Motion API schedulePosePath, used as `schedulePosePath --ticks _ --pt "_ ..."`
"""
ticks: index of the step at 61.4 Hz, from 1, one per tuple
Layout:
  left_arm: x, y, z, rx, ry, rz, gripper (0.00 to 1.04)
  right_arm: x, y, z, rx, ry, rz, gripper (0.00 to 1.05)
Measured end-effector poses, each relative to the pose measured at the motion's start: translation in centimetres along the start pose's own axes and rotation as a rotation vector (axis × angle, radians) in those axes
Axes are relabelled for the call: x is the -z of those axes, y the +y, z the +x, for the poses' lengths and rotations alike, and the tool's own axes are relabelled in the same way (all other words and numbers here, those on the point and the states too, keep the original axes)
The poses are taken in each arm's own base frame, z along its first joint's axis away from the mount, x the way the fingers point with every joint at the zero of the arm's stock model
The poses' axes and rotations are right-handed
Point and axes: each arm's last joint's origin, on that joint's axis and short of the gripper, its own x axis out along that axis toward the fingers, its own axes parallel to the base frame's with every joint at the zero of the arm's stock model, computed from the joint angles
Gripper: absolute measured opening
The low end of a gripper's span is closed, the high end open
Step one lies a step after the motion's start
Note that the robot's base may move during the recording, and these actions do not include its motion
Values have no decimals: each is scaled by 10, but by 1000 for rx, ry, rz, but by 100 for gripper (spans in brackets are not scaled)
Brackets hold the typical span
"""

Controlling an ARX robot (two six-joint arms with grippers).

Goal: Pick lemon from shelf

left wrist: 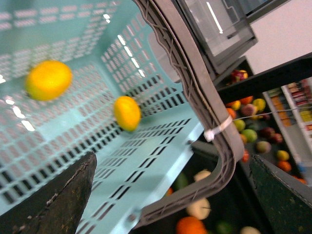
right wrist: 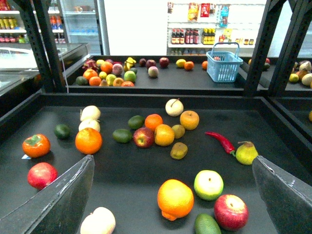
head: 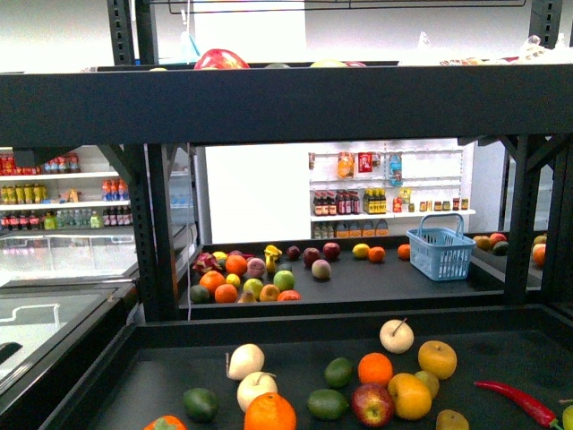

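Note:
The black shelf (head: 286, 103) has wide tiers with raised rims, and its lower tier (right wrist: 146, 170) holds loose fruit. My left gripper (left wrist: 173, 157) is open above a pale teal basket (left wrist: 146, 165) with a grey rim. Two yellow lemons (left wrist: 48, 80) (left wrist: 127, 113) lie in the basket, apart from the fingers. My right gripper (right wrist: 173, 158) is open and empty over the lower tier. An orange-yellow fruit with a knobbed end (right wrist: 175, 199) lies between its fingers. Neither arm shows in the front view.
A green apple (right wrist: 208, 185), a red apple (right wrist: 230, 211) and an avocado (right wrist: 207, 225) lie beside the knobbed fruit. A red chilli (right wrist: 222, 141) and a pear (right wrist: 246, 152) lie further off. A blue basket (head: 440, 249) stands on the far tier. Upright posts (head: 161, 233) flank the opening.

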Motion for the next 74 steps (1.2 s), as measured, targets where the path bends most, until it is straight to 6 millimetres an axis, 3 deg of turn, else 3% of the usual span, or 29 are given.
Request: schedulePosePath --ticks 6,12,13,15,19,29,34,54,74 --pt "21 -19 -58 2 -53 202 97 0 0 0 0 0 0 97" --pt "52 -33 -111 360 -175 521 81 0 0 0 1 0 0 97" --pt "84 -34 -143 441 -256 660 71 0 0 0 0 0 0 97" --pt "112 -28 -162 458 -269 715 63 0 0 0 0 0 0 97" --pt "144 -14 -179 501 -283 766 50 0 0 0 0 0 0 97" --pt "186 14 -175 473 -284 802 18 0 0 0 0 0 0 97" --pt "198 25 -173 482 -275 810 2 0 0 0 0 0 0 97" --pt "224 57 -169 483 -281 815 3 0 0 0 0 0 0 97" --pt "237 74 -168 488 -291 813 3 0 0 0 0 0 0 97"
